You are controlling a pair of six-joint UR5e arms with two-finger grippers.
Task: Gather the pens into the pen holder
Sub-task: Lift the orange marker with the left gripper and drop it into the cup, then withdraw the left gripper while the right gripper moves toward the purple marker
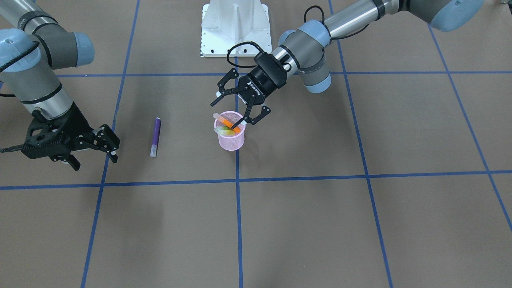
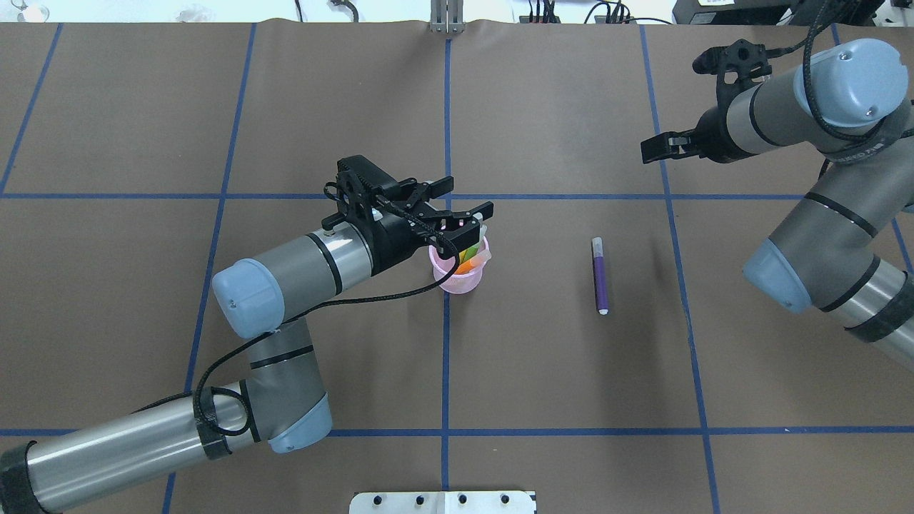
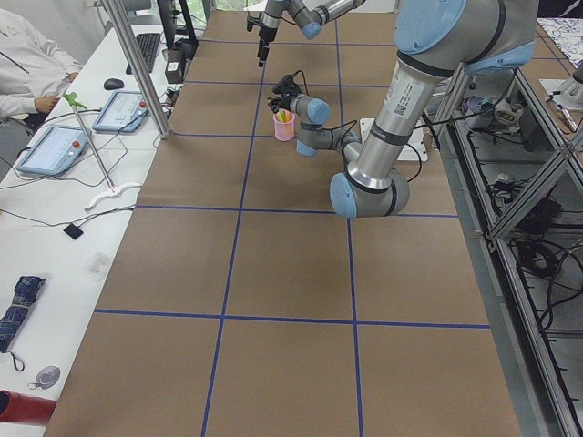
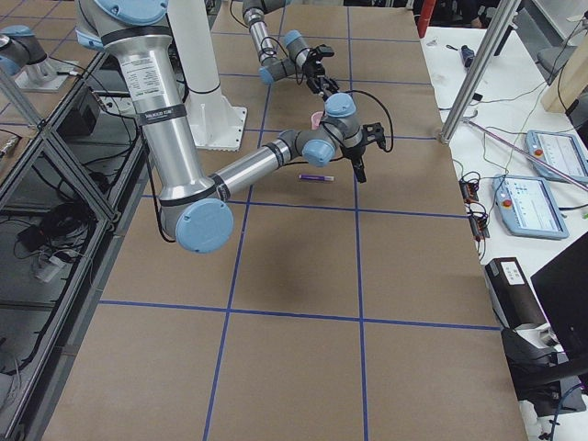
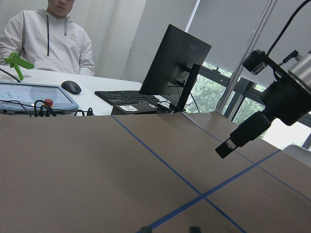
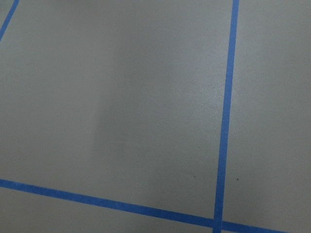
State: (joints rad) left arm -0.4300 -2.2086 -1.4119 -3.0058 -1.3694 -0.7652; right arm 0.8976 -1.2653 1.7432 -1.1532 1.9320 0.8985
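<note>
The pink mesh pen holder [image 1: 231, 141] [image 2: 458, 280] stands near the table's centre. An orange pen [image 1: 229, 121] [image 2: 467, 265] leans inside it, pale cap end poking over the rim. A light green pen [image 1: 225, 131] [image 2: 471, 251] sits beside it in the cup. My left gripper [image 1: 239, 110] [image 2: 464, 198] hovers just over the holder's mouth, open, gripping nothing. A purple pen [image 1: 155, 136] [image 2: 600, 275] lies flat on the table toward my right side. My right gripper [image 1: 93, 155] [image 2: 675, 107] hangs open beyond that pen, apart from it.
Blue tape lines grid the brown table. The white robot base plate [image 1: 235, 28] sits at my edge. A person sits at a desk with a monitor [image 5: 182, 73] and a keyboard beyond the table's far side, opposite my base. Tablets [image 4: 551, 152] lie on the same desk.
</note>
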